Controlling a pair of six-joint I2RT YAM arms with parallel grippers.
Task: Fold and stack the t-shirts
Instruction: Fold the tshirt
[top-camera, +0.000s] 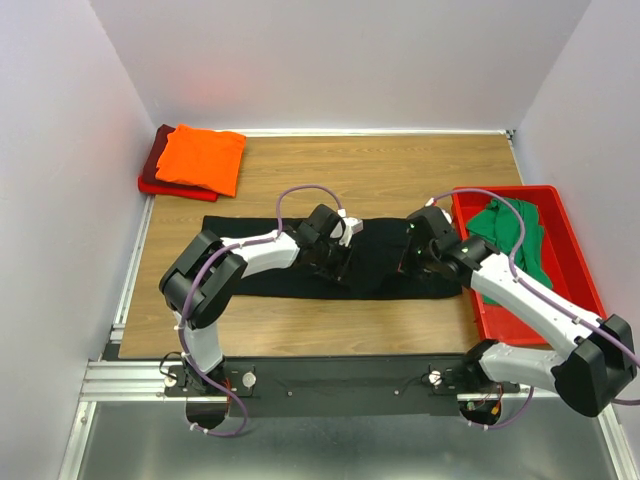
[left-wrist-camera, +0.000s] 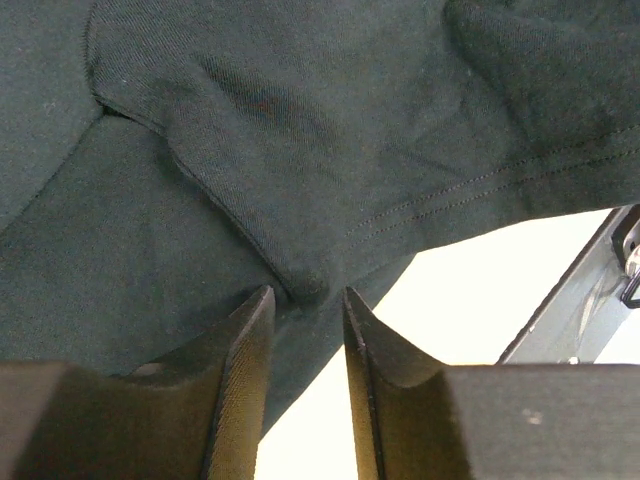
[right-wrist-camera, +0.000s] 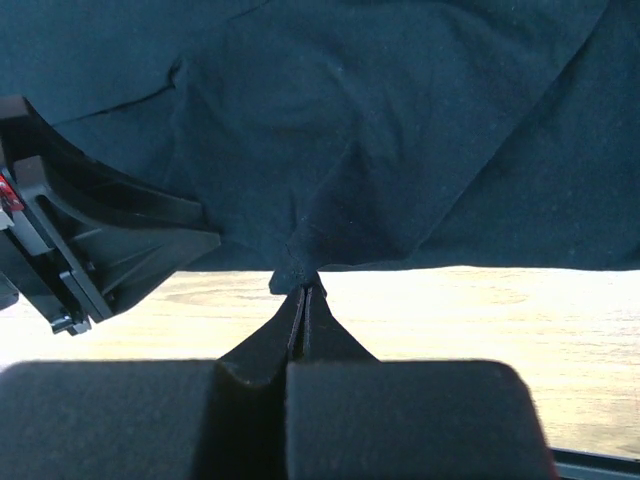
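Two grippers to watch, and only the right one is pinching cloth. Your right jaws are pressed fully together, no gap showing, with a small peak of the black t-shirt (right-wrist-camera: 380, 130) nipped at their tips. Your left jaws stand a narrow slot apart, with a thick fold of the same shirt at the open fingertips, not yet gripped. In both wrist views bright tabletop (right-wrist-camera: 480, 310) shows under the cloth edge, so that edge is up off the wood. The right wrist camera also catches the other arm's black housing at its side, so the two grippers sit near each other. From overhead, the shirt lies as a long dark band running left to right across the middle of the tabletop. The left arm (top-camera: 250, 255) comes in over its left half, and the right arm (top-camera: 520, 300) reaches in from beside the red bin (top-camera: 580, 270), which holds the green t-shirt (top-camera: 512, 232). The orange t-shirt (top-camera: 203, 158) sits folded on the dark red t-shirt (top-camera: 160, 172) in the far left corner. What matters is that long side-to-side axis: your grippers are at its middle and right, and the left end has nobody on it. My read is once the left closes, you carry both grips together, level, or the band twists.
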